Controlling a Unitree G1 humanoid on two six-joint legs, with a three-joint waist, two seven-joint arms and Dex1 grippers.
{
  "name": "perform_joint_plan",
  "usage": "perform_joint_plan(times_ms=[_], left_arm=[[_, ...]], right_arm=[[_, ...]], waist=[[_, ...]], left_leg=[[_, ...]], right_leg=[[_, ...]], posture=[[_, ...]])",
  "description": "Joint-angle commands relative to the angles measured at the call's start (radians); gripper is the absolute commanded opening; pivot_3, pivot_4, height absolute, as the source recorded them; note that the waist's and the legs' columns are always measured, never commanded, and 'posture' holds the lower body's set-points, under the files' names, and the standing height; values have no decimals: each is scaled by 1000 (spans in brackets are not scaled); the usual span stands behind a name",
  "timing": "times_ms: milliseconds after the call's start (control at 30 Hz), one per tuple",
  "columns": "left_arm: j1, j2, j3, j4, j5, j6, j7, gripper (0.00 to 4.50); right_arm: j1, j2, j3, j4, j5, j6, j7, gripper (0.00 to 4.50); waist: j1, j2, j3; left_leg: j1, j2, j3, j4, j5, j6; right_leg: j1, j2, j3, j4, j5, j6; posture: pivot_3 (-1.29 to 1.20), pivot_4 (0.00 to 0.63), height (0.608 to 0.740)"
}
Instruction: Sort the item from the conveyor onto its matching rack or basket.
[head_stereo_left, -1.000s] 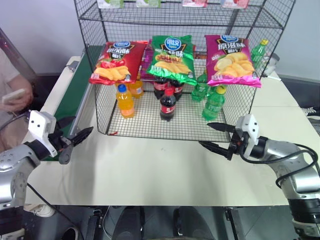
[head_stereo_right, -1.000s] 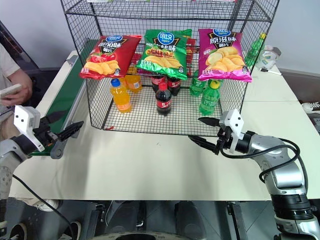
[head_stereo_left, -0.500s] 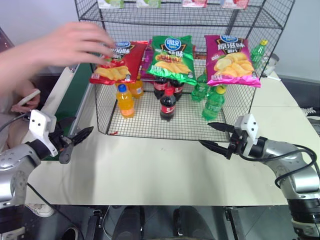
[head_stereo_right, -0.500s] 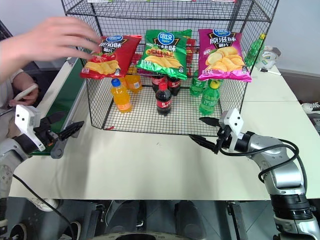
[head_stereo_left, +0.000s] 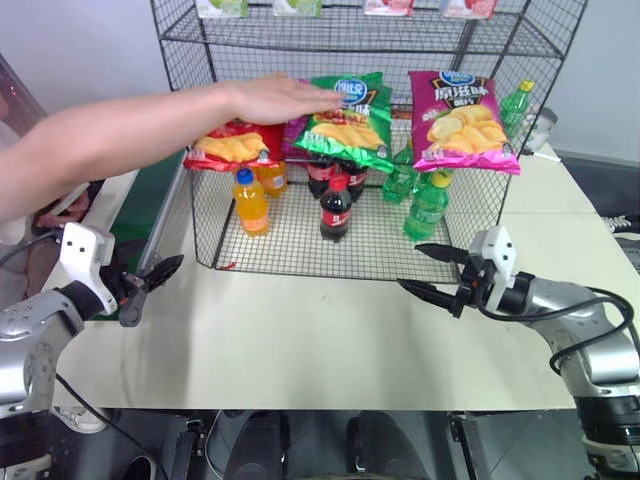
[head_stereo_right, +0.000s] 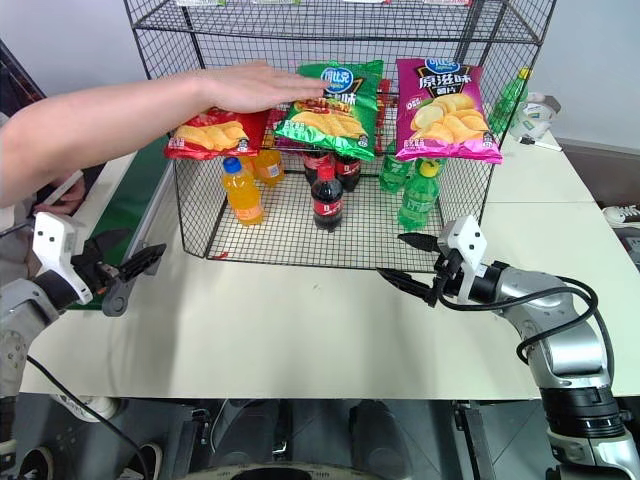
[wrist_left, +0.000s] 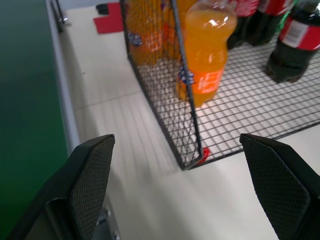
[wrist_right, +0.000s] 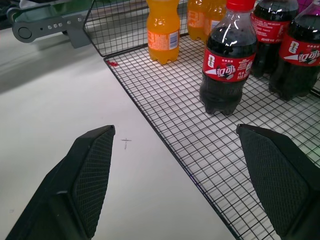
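The green crisp bag (head_stereo_left: 350, 122) lies on the middle tier of the black wire rack (head_stereo_left: 520, 45), between a red bag (head_stereo_left: 228, 148) and a magenta bag (head_stereo_left: 462, 120). A person's hand (head_stereo_left: 285, 97) rests on its upper left corner. The dark green conveyor (head_stereo_right: 128, 205) runs along the table's left side, and the stretch in view is bare. My left gripper (head_stereo_left: 150, 285) hovers open beside the belt, near the rack's front left corner (wrist_left: 192, 157). My right gripper (head_stereo_left: 410, 266) stands open over the table in front of the rack, with nothing between its fingers.
Orange, cola and green drink bottles (head_stereo_left: 336, 208) stand on the rack's lowest tier. The person's forearm (head_stereo_left: 110, 150) stretches over the conveyor and the rack's left side. A phone (head_stereo_right: 68, 188) is in the person's other hand. White tabletop (head_stereo_left: 300, 330) lies between my grippers.
The person's arm has reached further right, from the red bag onto the green bag, which has shifted slightly. Both my grippers have stayed in place and open.
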Motion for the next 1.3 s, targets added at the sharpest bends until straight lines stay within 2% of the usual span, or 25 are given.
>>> perform_joint_plan(times_ms=[33, 367, 1000, 1300], left_arm=[[-5, 20, -9, -39, 0, 41, 2, 4273], [-35, 11, -6, 8, 38, 14, 24, 4273], [-42, 18, -8, 1, 19, 122, 20, 4273], [-62, 3, -15, 35, 58, 34, 25, 4273]], right_arm=[[-18, -6, -8, -27, 10, -11, 5, 4055], [-37, -2, -6, -13, 7, -11, 5, 4055], [-24, 0, -6, -19, 7, -17, 14, 4055], [-30, -2, -4, -14, 2, -20, 17, 4055]], waist=[[0, 0, 0], [0, 0, 0], [0, 0, 0], [1, 0, 0]], left_leg=[[0, 0, 0, 0, 0, 0], [0, 0, 0, 0, 0, 0], [0, 0, 0, 0, 0, 0], [0, 0, 0, 0, 0, 0]], right_leg=[[0, 0, 0, 0, 0, 0], [0, 0, 0, 0, 0, 0], [0, 0, 0, 1, 0, 0], [0, 0, 0, 1, 0, 0]], posture=[[0, 150, 739], [0, 150, 739], [0, 150, 739], [0, 150, 739]])
